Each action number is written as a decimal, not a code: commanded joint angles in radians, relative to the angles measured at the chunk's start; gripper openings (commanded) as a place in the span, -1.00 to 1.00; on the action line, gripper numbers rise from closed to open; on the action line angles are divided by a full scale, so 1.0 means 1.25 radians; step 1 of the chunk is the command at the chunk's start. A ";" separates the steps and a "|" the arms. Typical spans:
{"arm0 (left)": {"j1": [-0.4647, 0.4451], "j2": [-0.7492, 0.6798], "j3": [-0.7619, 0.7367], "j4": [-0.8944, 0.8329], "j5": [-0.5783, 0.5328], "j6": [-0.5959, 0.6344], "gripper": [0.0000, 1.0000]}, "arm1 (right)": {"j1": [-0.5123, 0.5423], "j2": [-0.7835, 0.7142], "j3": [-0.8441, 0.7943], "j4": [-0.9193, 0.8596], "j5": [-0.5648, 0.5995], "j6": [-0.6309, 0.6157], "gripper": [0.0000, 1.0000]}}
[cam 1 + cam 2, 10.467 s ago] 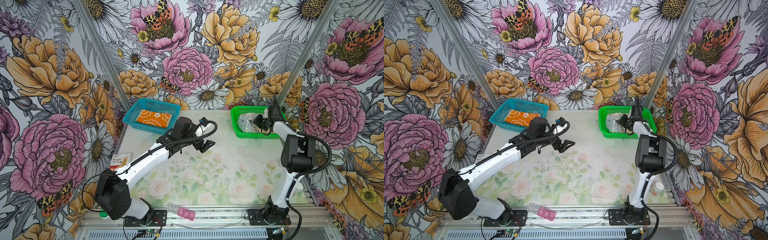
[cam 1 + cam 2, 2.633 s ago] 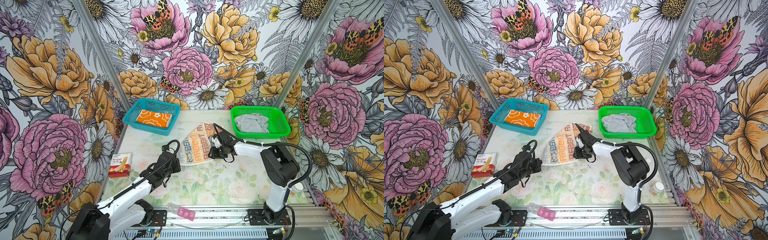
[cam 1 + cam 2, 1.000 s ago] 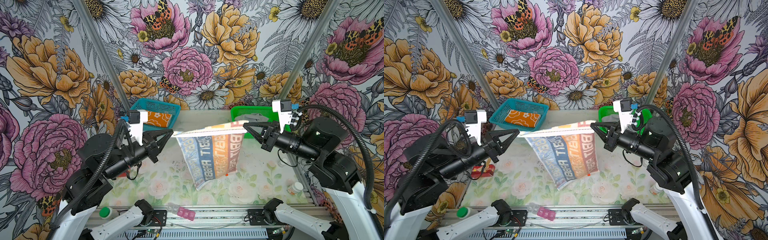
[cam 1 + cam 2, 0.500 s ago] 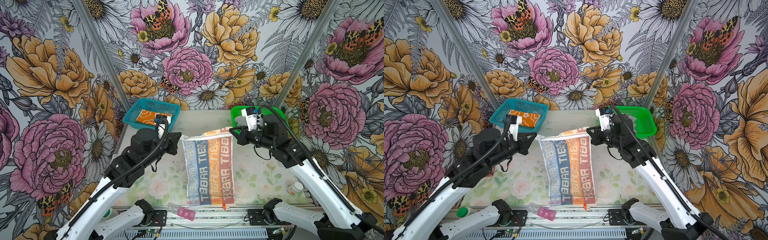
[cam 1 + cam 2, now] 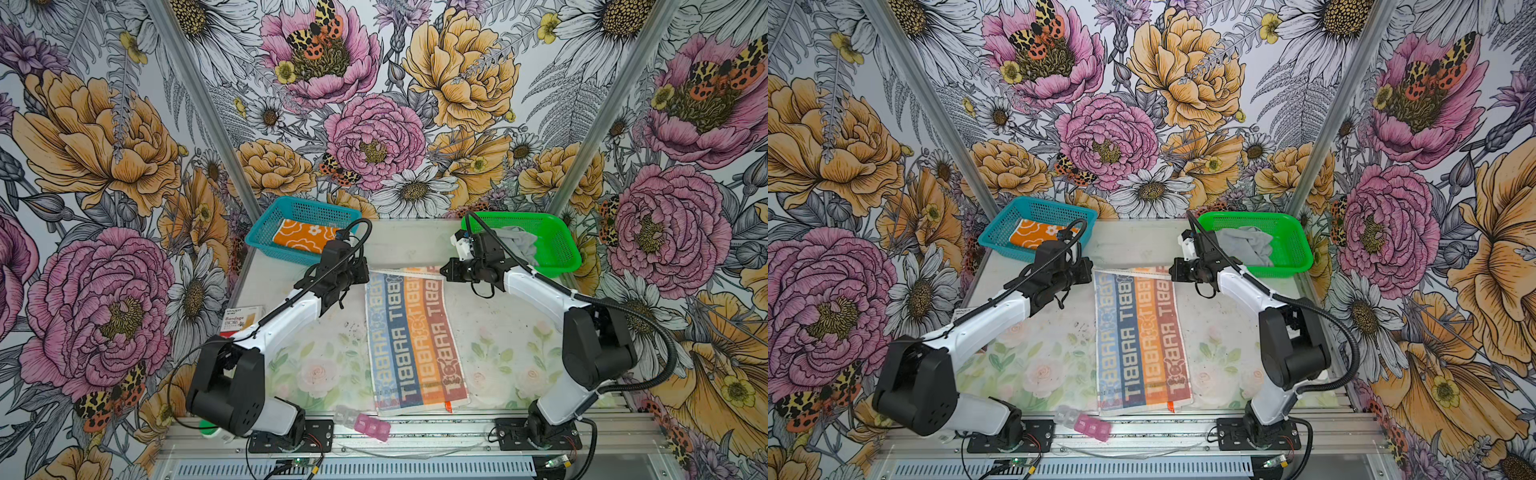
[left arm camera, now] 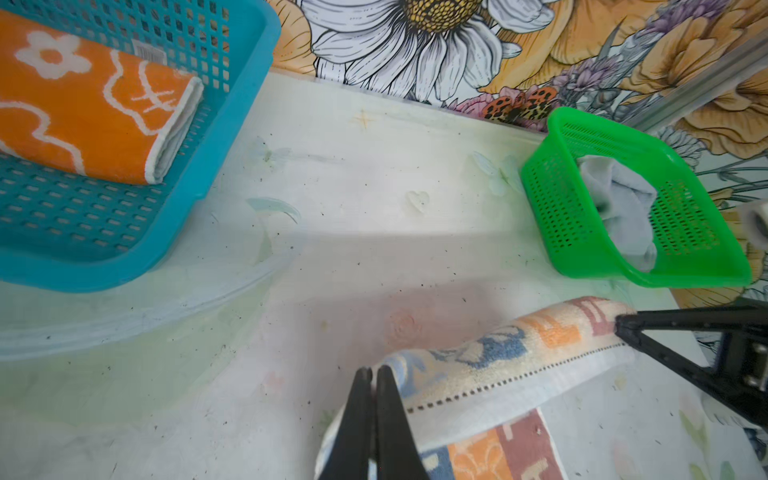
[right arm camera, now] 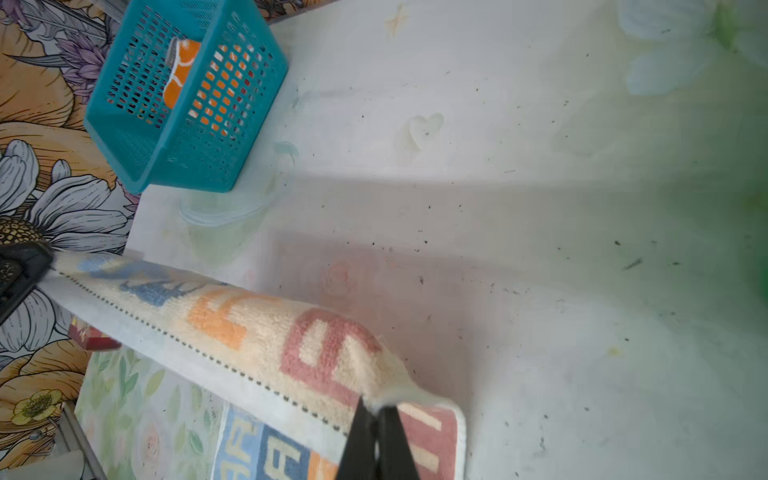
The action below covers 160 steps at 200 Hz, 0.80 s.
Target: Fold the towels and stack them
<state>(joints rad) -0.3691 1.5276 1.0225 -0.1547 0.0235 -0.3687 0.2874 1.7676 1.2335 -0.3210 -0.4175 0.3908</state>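
Two arms reach low over the counter (image 5: 490, 328) from bases at its near edge, forearms stretched forward and angled inward. The left tool (image 5: 365, 274) is pinched tight on the far left corner of the striped towel (image 5: 415, 332), and the right tool (image 5: 443, 272) on its far right corner, the hem raised slightly between them. The rest lies flat towards the near edge. The orange towel (image 5: 305, 237) sits folded in the teal basket (image 5: 282, 253). The grey towel (image 5: 519, 245) lies crumpled in the green basket (image 5: 557, 253).
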 commanded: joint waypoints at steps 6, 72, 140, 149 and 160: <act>0.031 0.154 0.117 0.090 0.032 0.020 -1.00 | -0.020 0.114 0.102 0.054 -0.019 -0.032 -1.00; 0.070 0.510 0.496 -0.019 0.055 0.095 -0.49 | -0.077 0.344 0.353 0.051 -0.053 -0.015 -0.74; 0.040 0.376 0.505 -0.055 0.032 0.149 0.20 | -0.069 0.192 0.350 0.051 -0.075 -0.023 0.40; 0.029 0.316 0.444 -0.066 0.026 0.145 0.22 | -0.060 0.134 0.293 0.051 -0.069 -0.023 0.43; 0.016 0.247 0.355 -0.069 0.027 0.133 0.22 | -0.049 0.064 0.209 0.052 -0.059 -0.015 0.47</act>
<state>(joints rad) -0.3073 2.0377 1.6234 -0.2161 0.0723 -0.2085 0.1879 2.0510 1.6310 -0.2680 -0.5014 0.3721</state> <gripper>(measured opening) 0.610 0.722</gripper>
